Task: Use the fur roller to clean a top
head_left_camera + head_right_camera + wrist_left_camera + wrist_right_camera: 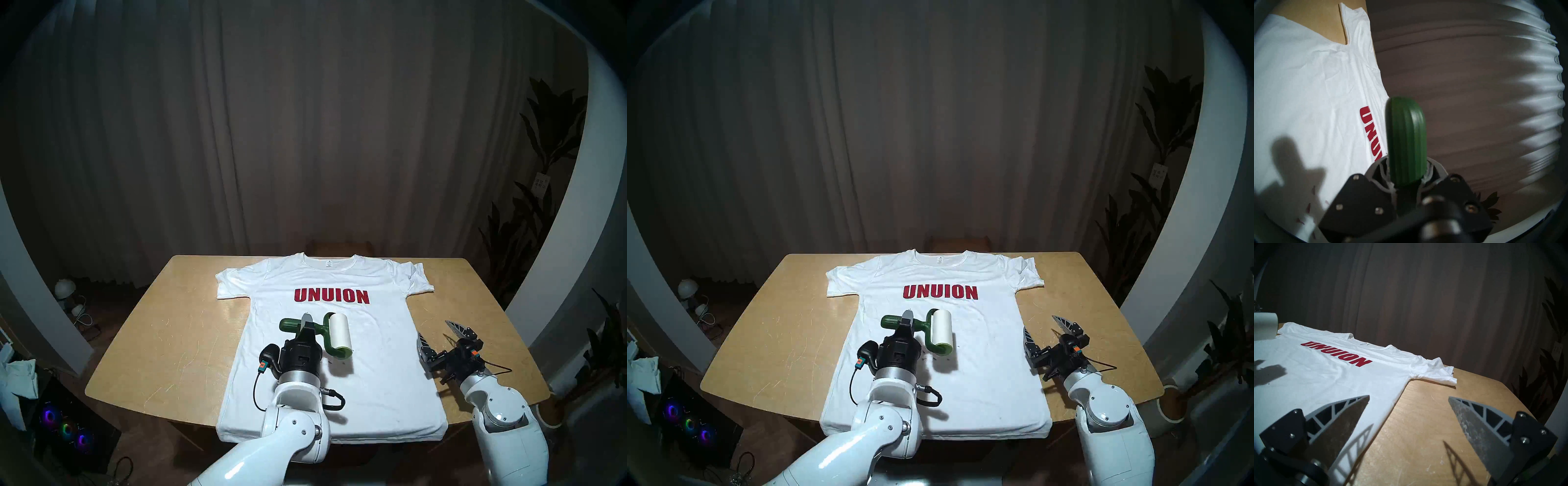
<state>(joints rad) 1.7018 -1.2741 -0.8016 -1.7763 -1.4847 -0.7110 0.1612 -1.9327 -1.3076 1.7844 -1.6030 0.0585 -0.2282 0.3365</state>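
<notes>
The white T-shirt (339, 373) (983, 373) with red "UNUION" lies flat on the wooden table (163, 356). My left gripper (306, 324) (907, 320) is shut on the dark green handle of the fur roller (339, 334) (941, 331) and holds it a little above the shirt's middle, below the lettering; its shadow falls on the cloth. The handle (1407, 140) stands in the middle of the left wrist view, with the shirt (1305, 93) beside it. My right gripper (437, 331) (1042, 327) (1408, 399) is open and empty above the shirt's right edge (1339, 378). The white roll (1265, 326) shows at the far left of the right wrist view.
A few small dark specks (929, 356) lie on the shirt under the roller. A curtain (305, 135) hangs behind the table. Plants (543, 169) stand at the right. A computer with coloured fans (66, 427) sits on the floor at the left.
</notes>
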